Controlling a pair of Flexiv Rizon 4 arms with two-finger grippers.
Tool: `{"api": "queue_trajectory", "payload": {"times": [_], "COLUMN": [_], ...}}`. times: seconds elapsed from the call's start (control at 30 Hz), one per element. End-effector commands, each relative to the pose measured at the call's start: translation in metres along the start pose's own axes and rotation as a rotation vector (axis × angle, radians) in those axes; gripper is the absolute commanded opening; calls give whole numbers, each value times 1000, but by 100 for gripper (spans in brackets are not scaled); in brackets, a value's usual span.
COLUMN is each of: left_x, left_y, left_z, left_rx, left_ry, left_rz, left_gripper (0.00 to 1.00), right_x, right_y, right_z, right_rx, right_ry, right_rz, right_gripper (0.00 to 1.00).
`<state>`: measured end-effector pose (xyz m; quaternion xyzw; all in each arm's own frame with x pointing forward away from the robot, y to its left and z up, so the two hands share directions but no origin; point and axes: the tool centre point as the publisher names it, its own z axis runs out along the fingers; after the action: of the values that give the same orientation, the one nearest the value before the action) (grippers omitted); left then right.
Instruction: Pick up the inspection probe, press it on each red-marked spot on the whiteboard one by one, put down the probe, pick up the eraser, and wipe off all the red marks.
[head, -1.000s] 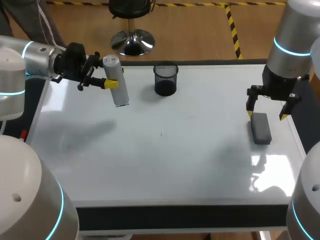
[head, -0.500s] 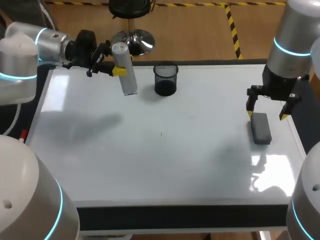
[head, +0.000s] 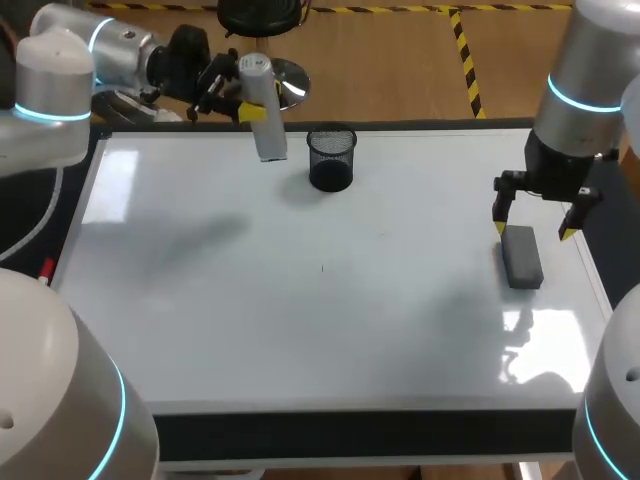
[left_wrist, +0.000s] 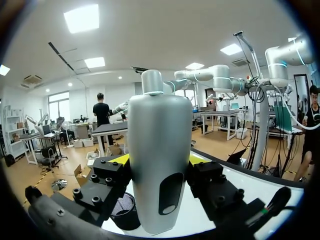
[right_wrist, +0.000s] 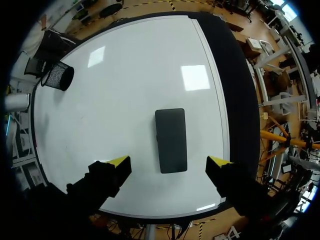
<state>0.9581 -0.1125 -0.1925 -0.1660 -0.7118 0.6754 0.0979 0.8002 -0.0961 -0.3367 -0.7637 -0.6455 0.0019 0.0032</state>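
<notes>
Probe (head: 265, 125) is carried back towards the mesh cup (head: 331, 158) since a second ago, clamped upright in the left gripper (head: 250, 110), eraser (head: 521, 257) laid flat under the right gripper (head: 533, 229), between its wide-spread fingers, untouched.

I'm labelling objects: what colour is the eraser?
The eraser is dark grey, almost black; the right wrist view shows it best.

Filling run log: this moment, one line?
left gripper shut on probe, near cup | right gripper open over eraser | board: no red marks
</notes>
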Motion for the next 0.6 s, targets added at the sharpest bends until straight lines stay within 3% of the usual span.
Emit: {"api": "queue_trajectory", "payload": {"times": [0.03, 0.6], "left_x": [-14, -59], "left_y": [-3, -8], "left_z": [3, 23], "left_rx": [-1, 1], "left_ry": [91, 176], "left_rz": [1, 10], "left_gripper": [0, 0], "right_x": [-1, -1], "right_y": [-1, -1], "right_z": [-1, -1], "right_rx": [-1, -1], "right_ry": [1, 1], "right_rz": [0, 0], "right_gripper": [100, 100]}}
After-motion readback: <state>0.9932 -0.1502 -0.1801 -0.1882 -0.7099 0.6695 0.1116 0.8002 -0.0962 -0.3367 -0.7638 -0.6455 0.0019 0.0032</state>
